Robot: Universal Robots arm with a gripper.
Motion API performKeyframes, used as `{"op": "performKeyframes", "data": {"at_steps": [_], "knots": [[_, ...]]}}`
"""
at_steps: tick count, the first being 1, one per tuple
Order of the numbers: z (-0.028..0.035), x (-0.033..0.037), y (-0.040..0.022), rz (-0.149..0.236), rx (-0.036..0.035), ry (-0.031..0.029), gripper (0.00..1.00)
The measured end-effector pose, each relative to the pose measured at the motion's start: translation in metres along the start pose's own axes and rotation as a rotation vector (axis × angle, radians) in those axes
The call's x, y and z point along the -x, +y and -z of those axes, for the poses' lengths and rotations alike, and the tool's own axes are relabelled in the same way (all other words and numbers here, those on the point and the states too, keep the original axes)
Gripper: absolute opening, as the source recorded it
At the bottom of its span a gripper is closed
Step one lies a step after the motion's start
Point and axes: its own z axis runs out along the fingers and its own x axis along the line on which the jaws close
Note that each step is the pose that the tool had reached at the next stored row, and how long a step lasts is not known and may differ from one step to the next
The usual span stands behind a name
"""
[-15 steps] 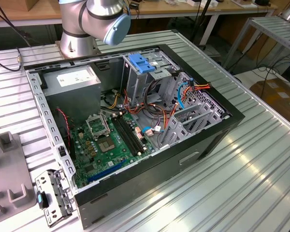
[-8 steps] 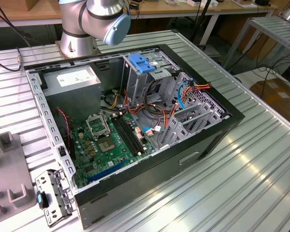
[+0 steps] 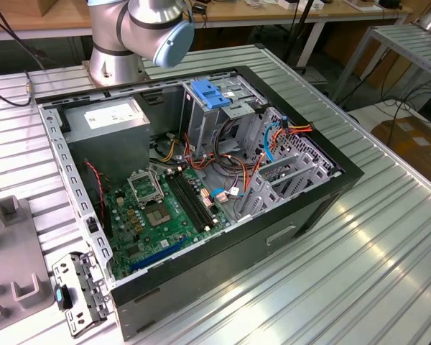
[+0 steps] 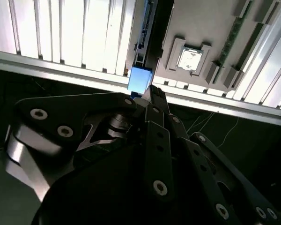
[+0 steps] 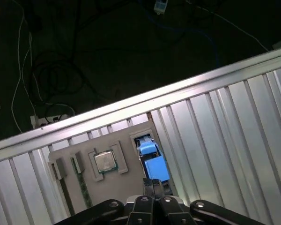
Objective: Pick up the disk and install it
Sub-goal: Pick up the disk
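Since the black claw (image 5: 154,183) seems clamped on just one end of the blue-railed silver-grey disk (image 5: 152,161), it could tilt and jam in the grey fixture plate (image 5: 117,187).

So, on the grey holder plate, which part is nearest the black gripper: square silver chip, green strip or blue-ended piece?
The blue-ended disk, right at the gripper; the square silver chip and green strip lie further off.

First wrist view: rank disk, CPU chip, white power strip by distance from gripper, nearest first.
1. disk, blue rail just ahead of the gripper.
2. CPU chip, in the grey tray beside it.
3. white power strip, down on the floor.
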Motion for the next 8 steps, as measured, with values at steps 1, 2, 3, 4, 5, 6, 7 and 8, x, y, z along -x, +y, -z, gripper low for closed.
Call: {"op": "performKeyframes", "data": {"at_steps": [1, 2, 3, 4, 5, 6, 7, 8], "knots": [[-0.0008, 0.0, 0.0, 0.023, -0.0004, 0.0004, 0.11], [-0.0016, 0.0, 0.0, 0.038, -0.0009, 0.0005, 0.11], [-0.0027, 0.0, -0.0001, 0.061, -0.002, 0.0006, 0.11], [-0.0035, 0.0, -0.0001, 0.074, -0.0026, 0.0007, 0.11], [-0.0045, 0.0, -0.0001, 0.09, -0.0033, 0.0009, 0.17], [-0.0058, 0.0, -0.0001, 0.117, -0.0035, 0.0014, 0.24], [-0.0066, 0.0, -0.0002, 0.133, -0.0036, 0.0017, 0.29], [-0.0075, 0.0, -0.0002, 0.152, -0.0036, 0.002, 0.36]]}}
